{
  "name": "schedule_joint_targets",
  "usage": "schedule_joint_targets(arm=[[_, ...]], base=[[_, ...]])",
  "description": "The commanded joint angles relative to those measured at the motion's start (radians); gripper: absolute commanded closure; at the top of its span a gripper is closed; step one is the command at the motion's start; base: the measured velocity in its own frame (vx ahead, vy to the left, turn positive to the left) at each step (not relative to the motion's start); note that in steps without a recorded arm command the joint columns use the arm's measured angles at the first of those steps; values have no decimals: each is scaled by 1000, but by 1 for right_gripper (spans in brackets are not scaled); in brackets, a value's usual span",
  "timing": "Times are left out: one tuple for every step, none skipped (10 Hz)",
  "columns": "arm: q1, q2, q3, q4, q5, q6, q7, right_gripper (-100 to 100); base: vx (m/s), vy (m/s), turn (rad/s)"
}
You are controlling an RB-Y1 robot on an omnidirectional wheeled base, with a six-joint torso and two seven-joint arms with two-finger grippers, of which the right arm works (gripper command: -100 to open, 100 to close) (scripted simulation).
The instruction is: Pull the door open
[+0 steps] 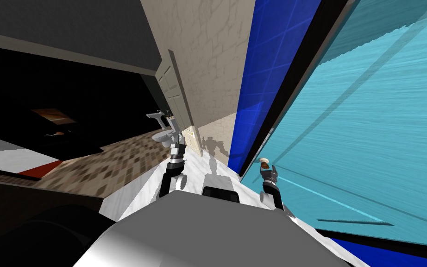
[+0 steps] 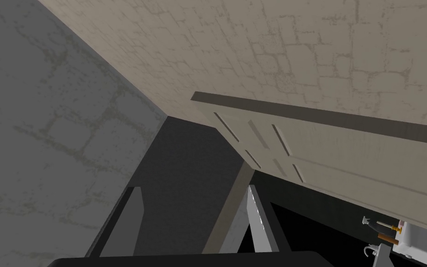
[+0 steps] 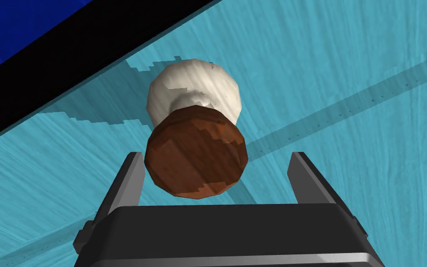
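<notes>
R gripper [image 3: 217,156] at the door knob [image 3: 196,153]: knob sits between the two spread fingers, off-centre, much nearer one blade than the other. Cannot tell if it touches that blade; clear gap to the other, so not pinched. Knob stands out from the turquoise door [image 3: 347,92], near its edge, by the black frame strip [image 3: 92,69].

L gripper [image 2: 194,187] is held out ahead on my left, well apart from the knob, fingers spread, nothing between them.

Room: door runs along my right side; deep blue wall [image 1: 273,69] past the frame. Beige wall [image 1: 212,60] ahead, pale panelled door [image 1: 173,88] against it, white toilet [image 1: 163,136] near L arm. White floor [image 1: 194,171] underfoot, brown mosaic floor [image 1: 115,162] to the left, black area [image 1: 69,92] beyond.

Knob: faceted, brown, wood-grain look, on a rounded white base [image 3: 194,88]. Door face streaked, with shallow straight panel lines. Beige wall has a cracked stone pattern.
</notes>
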Motion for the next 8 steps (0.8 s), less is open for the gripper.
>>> schedule_joint_targets(arm=[[-6,9,6,-2,-23,-2,-50,-100],[-6,9,6,-2,-23,-2,-63,-100],[-9,15,10,-4,-40,-2,-100,-100],[-12,22,14,-6,-58,-2,-126,-100],[-12,22,14,-6,-58,-2,-144,-100],[-16,29,18,-8,-76,-2,-180,-100],[-16,29,18,-8,-76,-2,-185,-100],[-19,37,22,-10,-94,-2,-226,-100]], base=[[-67,-13,70],[-55,-12,33],[-60,-15,46],[-88,-8,64],[-61,2,30],[-53,-6,55],[-42,-10,26],[-55,-8,49]])
